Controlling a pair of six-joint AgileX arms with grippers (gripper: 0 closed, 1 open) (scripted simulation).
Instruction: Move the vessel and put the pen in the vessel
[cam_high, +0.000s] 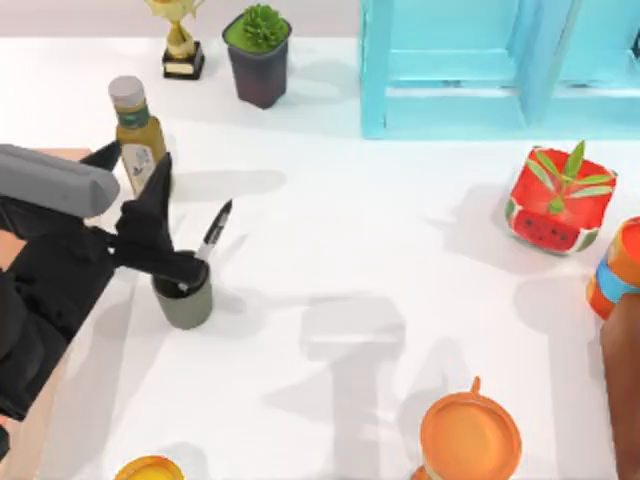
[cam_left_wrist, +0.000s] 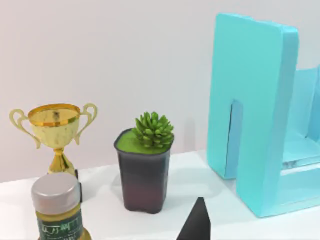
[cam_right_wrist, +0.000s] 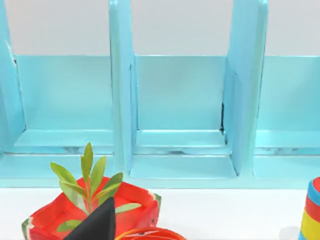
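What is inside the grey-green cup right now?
The pen stands tilted in the vessel, upper end leaning out over the rim. Its lower end is hidden by the cup wall and the left gripper.

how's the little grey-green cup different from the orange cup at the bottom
The grey-green cup has no handle and a dark inside; the orange cup has a small handle and an orange inside. The grey-green cup looks smaller across than the orange cup. The grey-green cup holds the black pen, leaning out of it, beside the left gripper; nothing shows inside the orange cup. Both stand upright on the white table.
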